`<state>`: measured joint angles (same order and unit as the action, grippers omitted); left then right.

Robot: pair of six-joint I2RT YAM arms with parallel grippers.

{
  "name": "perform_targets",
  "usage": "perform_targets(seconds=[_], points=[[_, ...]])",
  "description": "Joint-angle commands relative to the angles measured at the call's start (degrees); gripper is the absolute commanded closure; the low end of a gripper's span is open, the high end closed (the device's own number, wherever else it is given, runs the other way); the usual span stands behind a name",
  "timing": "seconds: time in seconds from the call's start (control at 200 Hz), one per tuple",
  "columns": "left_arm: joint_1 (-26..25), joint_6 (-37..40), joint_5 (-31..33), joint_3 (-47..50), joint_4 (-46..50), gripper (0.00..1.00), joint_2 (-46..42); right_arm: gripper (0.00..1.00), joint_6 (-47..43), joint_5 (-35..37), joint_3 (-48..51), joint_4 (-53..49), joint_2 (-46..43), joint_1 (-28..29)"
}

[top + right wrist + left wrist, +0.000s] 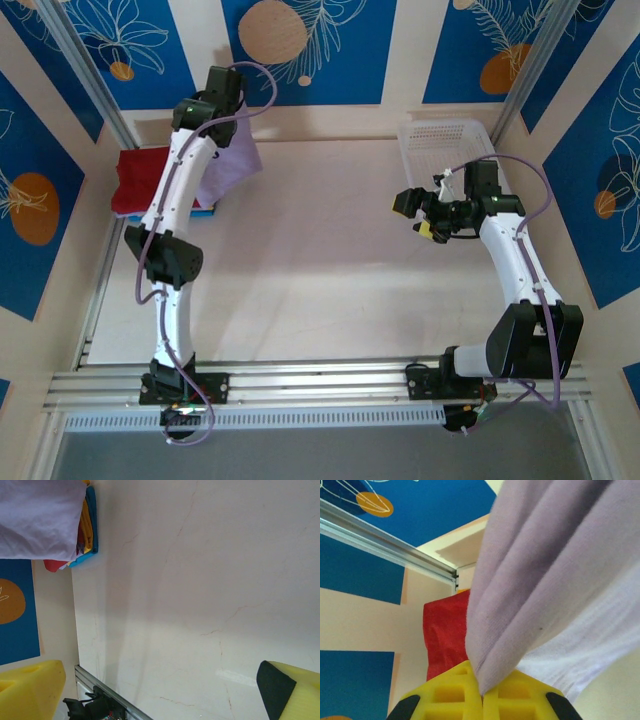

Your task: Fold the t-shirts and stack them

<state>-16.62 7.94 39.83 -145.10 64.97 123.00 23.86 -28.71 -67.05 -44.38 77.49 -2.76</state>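
Because the lavender tee drapes across most of the left wrist view, little shows behind it beyond a slice of the red shirt and the patterned wall. The left claw is closed tight on a gathered fold of that tee, the cloth pinched where its yellow pads meet.

From the top camera, the tee hangs from this claw at the far left corner of the worktop, over the pile of folded shirts. The left arm crosses in front of both, so I cannot tell whether the hanging cloth touches the pile. The red shirt juts out to the left. The right wrist view shows yellow-orange and red layers and a blue edge beside the lavender cloth, which covers the rest, so the pile cannot be counted.

The right claw gapes fully wide with nothing between its fingers. It hangs over the worktop just in front of the white basket, well apart from the shirts. In its own wrist view the fingertips are cut off at the bottom corners. The basket's inside is hard to make out.
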Motion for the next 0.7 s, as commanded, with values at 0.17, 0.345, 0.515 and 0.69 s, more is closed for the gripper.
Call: perform_targets(seconds=[0.17,0.345,0.515,0.69], points=[[3.34,-3.68,-1.74,-1.94,-1.31,1.0,-4.69,0.01,0.14,0.5,-1.67,-0.67,0.95,2.04],[5.21,-4.87,-3.66,-1.94,-1.96,1.0,-5.18,0.01,0.12,0.85,-2.54,-1.49,1.04,2.59],[6.34,-5.59,-4.04,-1.94,-1.95,1.0,-5.05,0.01,0.14,1.08,-3.36,-2.09,1.27,2.71],[8.29,-6.31,-5.09,-1.99,-2.15,1.0,-4.66,0.01,0.49,1.23,-4.23,-2.38,1.3,3.03]])
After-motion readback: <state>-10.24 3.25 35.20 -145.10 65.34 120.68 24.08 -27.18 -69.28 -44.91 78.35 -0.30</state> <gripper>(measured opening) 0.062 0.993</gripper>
